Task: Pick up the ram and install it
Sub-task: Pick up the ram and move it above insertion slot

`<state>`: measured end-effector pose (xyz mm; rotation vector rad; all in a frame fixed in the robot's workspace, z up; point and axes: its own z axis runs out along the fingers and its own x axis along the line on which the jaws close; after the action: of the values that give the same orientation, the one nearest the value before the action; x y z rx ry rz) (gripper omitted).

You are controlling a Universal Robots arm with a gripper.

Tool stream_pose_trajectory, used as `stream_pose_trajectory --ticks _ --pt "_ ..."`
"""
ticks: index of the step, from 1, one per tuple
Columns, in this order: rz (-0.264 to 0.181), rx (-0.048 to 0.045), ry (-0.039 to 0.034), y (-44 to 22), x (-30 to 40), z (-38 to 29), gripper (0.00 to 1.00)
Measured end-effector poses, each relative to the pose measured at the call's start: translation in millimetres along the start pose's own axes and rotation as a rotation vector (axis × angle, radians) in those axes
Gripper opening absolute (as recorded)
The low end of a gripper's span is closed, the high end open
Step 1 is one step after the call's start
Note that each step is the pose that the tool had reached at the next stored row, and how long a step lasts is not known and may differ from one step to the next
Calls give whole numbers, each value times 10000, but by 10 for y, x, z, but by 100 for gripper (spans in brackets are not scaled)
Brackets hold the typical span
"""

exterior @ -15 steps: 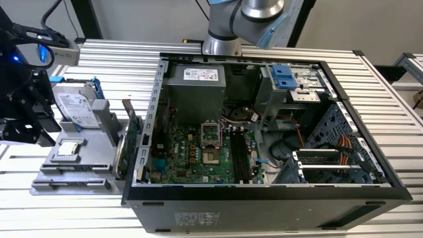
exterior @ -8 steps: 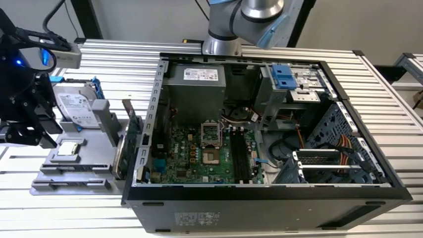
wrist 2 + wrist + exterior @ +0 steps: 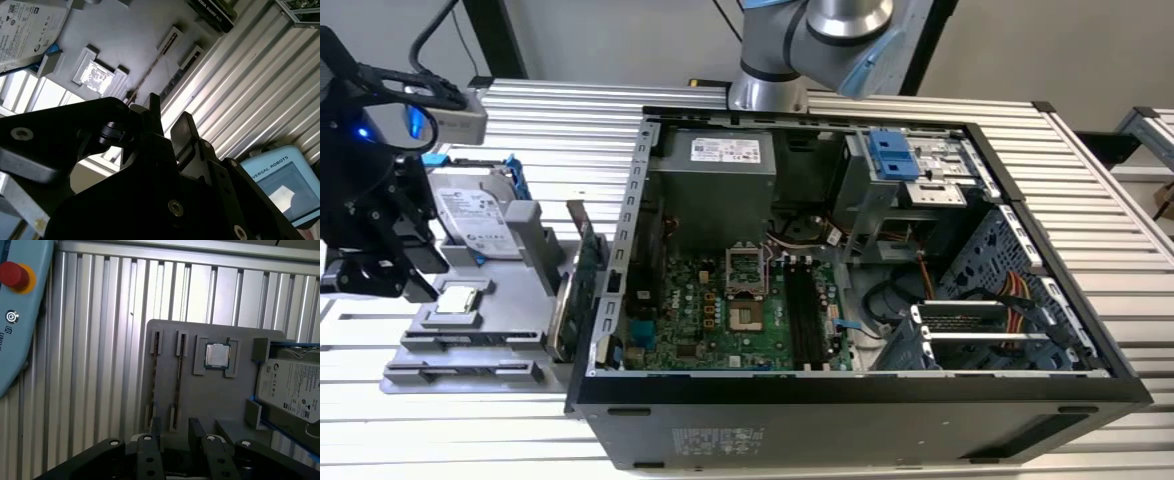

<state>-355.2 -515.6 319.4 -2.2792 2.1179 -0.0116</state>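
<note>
Gripper (image 3: 174, 424) fingers spread, nothing held. Ram (image 3: 177, 382) stands on edge in grey tray (image 3: 210, 395) slot, long axis running toward finger gap, near end just beyond fingertips.

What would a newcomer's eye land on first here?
An open black computer case with a green motherboard sits mid-table in the exterior view. At that view's left, the black gripper hangs open over a grey parts tray holding a square silver processor chip and a hard drive.
</note>
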Motion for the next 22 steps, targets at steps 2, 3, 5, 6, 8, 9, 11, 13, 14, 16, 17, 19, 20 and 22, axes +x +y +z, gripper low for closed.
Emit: stream_pose_trajectory --ticks 2,3,5,6,8,9,11,13,14,16,17,19,20,22 --pt "-6 1 0 1 1 10 100" --pt "-7 1 0 3 0 15 100" --pt "-10 1 1 4 0 23 100" --pt "-13 1 1 5 0 28 100" --pt "-27 2 -1 11 0 40 100" --pt "-41 2 -1 13 0 47 100" --pt "-76 1 -2 18 0 62 100" --pt "-78 -1 -1 22 0 77 100" --pt "-78 0 -1 23 0 86 100" --pt "-72 1 -2 29 -1 104 100" --pt "-59 0 -1 31 -1 115 100" --pt "-13 1 0 34 0 135 100" --pt "8 3 1 35 0 143 100" --pt "14 0 4 35 0 144 100"
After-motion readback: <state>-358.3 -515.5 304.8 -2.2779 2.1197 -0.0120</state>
